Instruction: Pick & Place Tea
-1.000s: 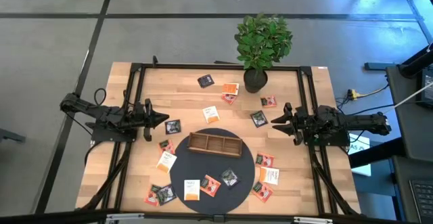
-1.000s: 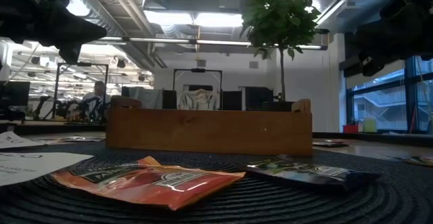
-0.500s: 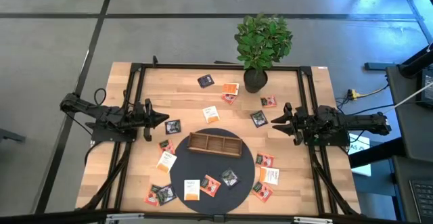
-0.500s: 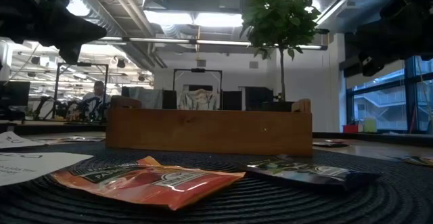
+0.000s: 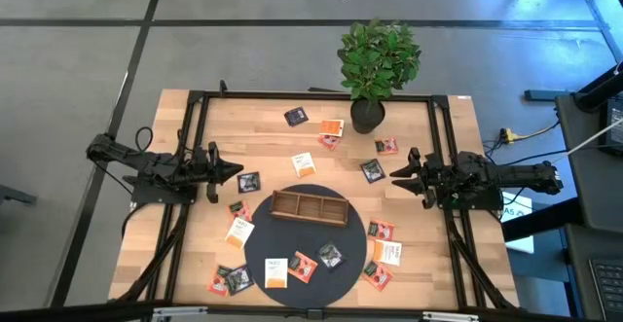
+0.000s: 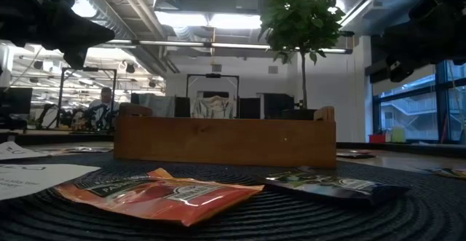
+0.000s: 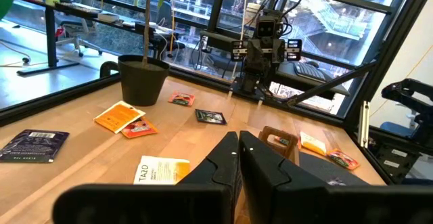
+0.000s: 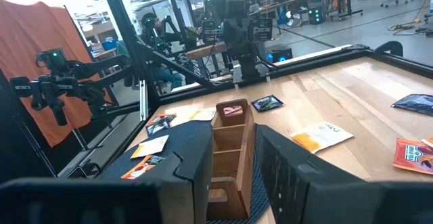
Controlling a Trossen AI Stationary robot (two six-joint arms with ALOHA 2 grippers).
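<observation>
While both my arms hang back at the sides of the bench [image 5: 195, 137], nothing is in my grasp: my left hand [image 5: 234, 171] is clenched on nothing, fingers pressed together, and my right hand [image 5: 397, 175] stands released, with a gap between its fingers through which I see the wooden tray [image 5: 309, 206]. The tea [image 5: 290, 267] lies scattered flat all round: several sachets on the dark round mat [image 5: 263, 242] in front of the tray, others on bare wood beside the mat and up near the potted plant [image 5: 375, 64]. No sachet lies in the tray as far as I can see. My worry is the pick itself: these sachets lie flush, so a hand coming down clenched would only push one along, and fingers landing off-centre could slide it or crumple a corner. Where two lie touching or overlapping I might lift both. Reaching near the plant, I risk brushing its pot.
</observation>
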